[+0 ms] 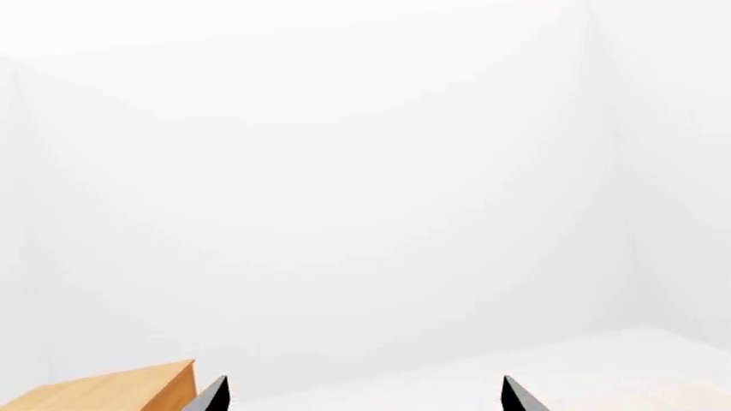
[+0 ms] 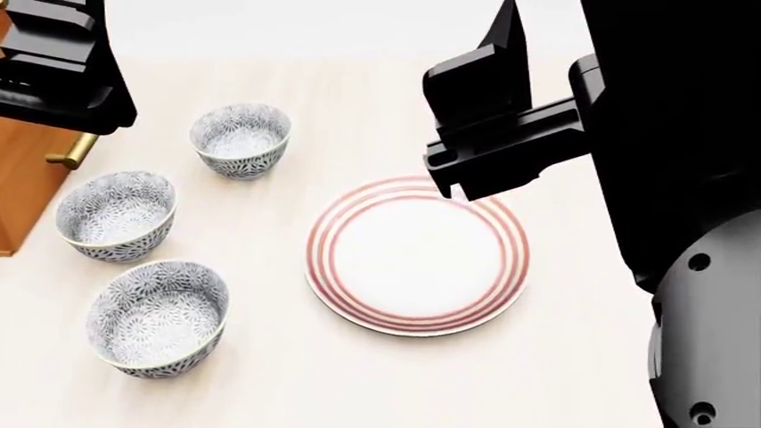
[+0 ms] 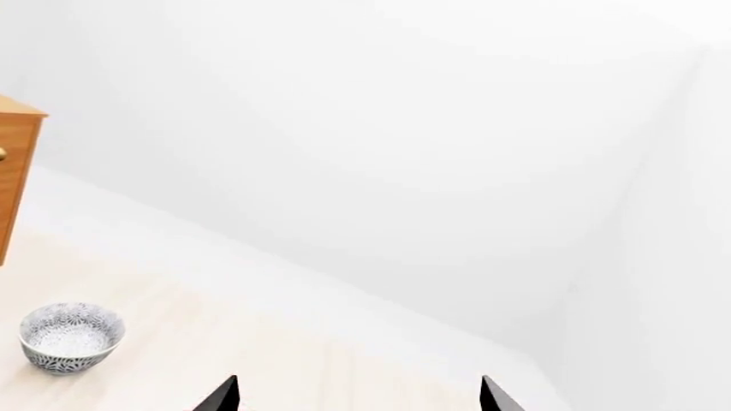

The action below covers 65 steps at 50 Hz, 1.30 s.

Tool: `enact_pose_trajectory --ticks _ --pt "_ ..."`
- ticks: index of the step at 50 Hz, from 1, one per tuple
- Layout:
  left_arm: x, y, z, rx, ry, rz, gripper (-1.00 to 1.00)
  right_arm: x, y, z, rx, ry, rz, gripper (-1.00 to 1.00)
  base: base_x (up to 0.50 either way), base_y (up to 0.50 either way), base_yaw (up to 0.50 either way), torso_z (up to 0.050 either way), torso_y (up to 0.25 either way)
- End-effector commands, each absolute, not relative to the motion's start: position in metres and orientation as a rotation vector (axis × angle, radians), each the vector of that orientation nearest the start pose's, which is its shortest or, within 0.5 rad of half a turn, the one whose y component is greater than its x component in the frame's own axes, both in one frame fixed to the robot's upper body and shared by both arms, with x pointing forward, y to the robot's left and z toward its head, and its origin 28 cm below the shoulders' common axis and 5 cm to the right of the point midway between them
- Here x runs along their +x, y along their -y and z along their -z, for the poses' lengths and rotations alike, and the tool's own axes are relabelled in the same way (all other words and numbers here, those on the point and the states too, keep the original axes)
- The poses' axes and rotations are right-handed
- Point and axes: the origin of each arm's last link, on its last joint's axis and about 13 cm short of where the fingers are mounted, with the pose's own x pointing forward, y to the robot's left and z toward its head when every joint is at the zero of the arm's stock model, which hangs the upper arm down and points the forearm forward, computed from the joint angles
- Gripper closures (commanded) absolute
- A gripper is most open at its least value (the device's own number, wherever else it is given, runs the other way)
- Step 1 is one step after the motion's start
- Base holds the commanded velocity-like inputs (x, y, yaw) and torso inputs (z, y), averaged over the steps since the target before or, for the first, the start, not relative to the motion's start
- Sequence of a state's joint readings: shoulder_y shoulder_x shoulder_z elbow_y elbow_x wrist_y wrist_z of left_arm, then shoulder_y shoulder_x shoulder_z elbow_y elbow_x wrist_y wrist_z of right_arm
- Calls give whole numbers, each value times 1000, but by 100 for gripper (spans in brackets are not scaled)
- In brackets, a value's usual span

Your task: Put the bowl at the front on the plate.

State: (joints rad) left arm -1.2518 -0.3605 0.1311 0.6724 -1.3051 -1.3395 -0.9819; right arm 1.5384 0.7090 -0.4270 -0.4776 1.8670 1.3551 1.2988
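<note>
Three patterned bowls sit on the pale table [image 2: 356, 383] in a curved row at the head view's left. The bowl [image 2: 157, 317] at the front is the nearest one, upright, empty, resting on the table well left of the plate [image 2: 416, 255], not touching it. Middle bowl [image 2: 117, 215] sits just behind it, far bowl [image 2: 241, 140] further back and a bit right. All three apart from each other.

The plate is flat on the table at centre, red rings round the rim, nothing on it.

Right arm [image 2: 500, 116] is raised over the plate's far edge, its dark body hiding part of the rim. In the right wrist view only two dark finger tips [image 3: 219, 396] show at the frame edge, set wide apart with nothing between them; right gripper [image 3: 356, 396] spread, holding nothing. One bowl shows there on the table.

Left arm [image 2: 60, 62] is up at the far left over a wooden cabinet [image 2: 24, 169] with a brass knob. Left wrist view: left gripper [image 1: 363, 396], two finger tips wide apart, nothing held, cabinet corner beside them, plain white wall beyond.
</note>
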Motion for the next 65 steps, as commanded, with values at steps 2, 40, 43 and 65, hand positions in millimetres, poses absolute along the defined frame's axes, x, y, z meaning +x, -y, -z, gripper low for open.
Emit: enact_pose_trajectory --ticks 2,40,43,65 --pt "217 -188 -333 141 391 108 -100 198 119 -355 -409 153 -5 -100 59 0 0 0 0" --pt "218 -189 -331 141 386 105 -100 198 119 -355 -402 153 -11 -100 79 0 0 0 0" --pt "218 -189 -331 142 386 104 -100 198 119 -355 -403 152 -11 -100 95 0 0 0 0" --pt "219 -191 -329 144 381 97 -100 200 120 -355 -401 156 -13 -100 99 0 0 0 0"
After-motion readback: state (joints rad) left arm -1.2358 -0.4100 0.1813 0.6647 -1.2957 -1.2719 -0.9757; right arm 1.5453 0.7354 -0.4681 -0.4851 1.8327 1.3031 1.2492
